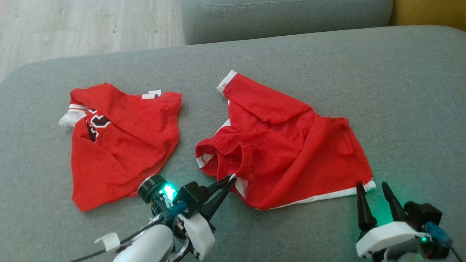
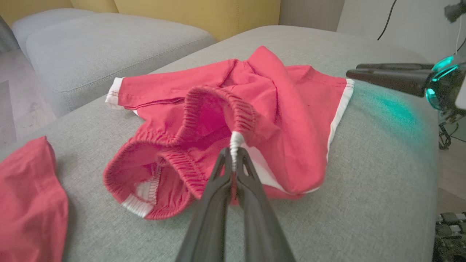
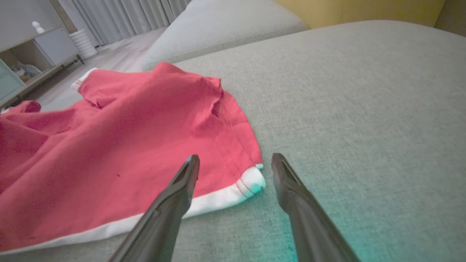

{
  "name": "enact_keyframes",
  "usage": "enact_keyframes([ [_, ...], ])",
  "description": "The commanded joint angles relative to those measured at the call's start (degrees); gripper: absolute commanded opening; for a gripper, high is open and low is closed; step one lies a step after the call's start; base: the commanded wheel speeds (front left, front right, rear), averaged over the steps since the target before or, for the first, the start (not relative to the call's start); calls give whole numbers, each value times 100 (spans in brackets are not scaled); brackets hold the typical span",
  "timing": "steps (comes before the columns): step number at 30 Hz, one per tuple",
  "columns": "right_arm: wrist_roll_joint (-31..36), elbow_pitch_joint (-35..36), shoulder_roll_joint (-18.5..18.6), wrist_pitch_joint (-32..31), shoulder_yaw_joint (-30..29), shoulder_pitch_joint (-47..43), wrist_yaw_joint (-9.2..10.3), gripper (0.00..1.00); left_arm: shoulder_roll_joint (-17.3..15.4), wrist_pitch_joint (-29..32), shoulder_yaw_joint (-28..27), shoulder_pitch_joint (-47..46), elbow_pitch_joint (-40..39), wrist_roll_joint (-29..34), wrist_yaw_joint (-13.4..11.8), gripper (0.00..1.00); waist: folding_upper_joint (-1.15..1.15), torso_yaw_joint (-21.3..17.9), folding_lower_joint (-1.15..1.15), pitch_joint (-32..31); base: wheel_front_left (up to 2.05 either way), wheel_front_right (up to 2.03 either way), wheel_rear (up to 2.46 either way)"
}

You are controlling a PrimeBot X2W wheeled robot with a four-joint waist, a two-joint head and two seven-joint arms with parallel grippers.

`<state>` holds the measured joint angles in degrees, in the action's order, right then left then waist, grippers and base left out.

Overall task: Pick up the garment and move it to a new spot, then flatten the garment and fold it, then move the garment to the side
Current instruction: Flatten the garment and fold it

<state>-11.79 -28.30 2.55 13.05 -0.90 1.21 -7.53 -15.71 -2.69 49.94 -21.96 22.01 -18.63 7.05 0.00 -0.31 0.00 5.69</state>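
A pair of red shorts with white trim, the garment (image 1: 287,145), lies rumpled on the grey cushion (image 1: 400,91). My left gripper (image 1: 230,179) is shut on the garment's waistband edge at its near left; the left wrist view shows the fingertips pinching the white seam of the garment (image 2: 255,94) at my left gripper (image 2: 233,153). My right gripper (image 1: 371,187) stands open at the garment's near right corner. In the right wrist view its fingers straddle the white-hemmed corner of the garment (image 3: 120,153), my right gripper (image 3: 235,162) just above the cushion.
A second red garment, a shirt with white collar trim (image 1: 120,138), lies to the left on the same cushion. Another grey cushion (image 1: 284,18) sits behind, with pale wood floor (image 1: 87,25) at the far left. Bare cushion spreads to the right.
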Motion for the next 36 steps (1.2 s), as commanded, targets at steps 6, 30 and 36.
enact_keyframes([
  [6, 247, -161, 32, -180, -9, 276, 4, 100, -97, -127, -278, -149, -272, -82, -142, 0, 0, 123, 0, -9, 0, 0, 0],
  [30, 882, -403, 32, -512, -230, 422, 4, 100, -157, -156, -255, -105, -390, -203, -319, 0, 0, 230, 0, -60, 0, 0, 0],
  [36, 878, -480, 32, -597, -230, 464, 4, 6, -182, -136, -228, -112, -430, -219, -338, 0, 0, 220, 0, -42, 0, 0, 0],
])
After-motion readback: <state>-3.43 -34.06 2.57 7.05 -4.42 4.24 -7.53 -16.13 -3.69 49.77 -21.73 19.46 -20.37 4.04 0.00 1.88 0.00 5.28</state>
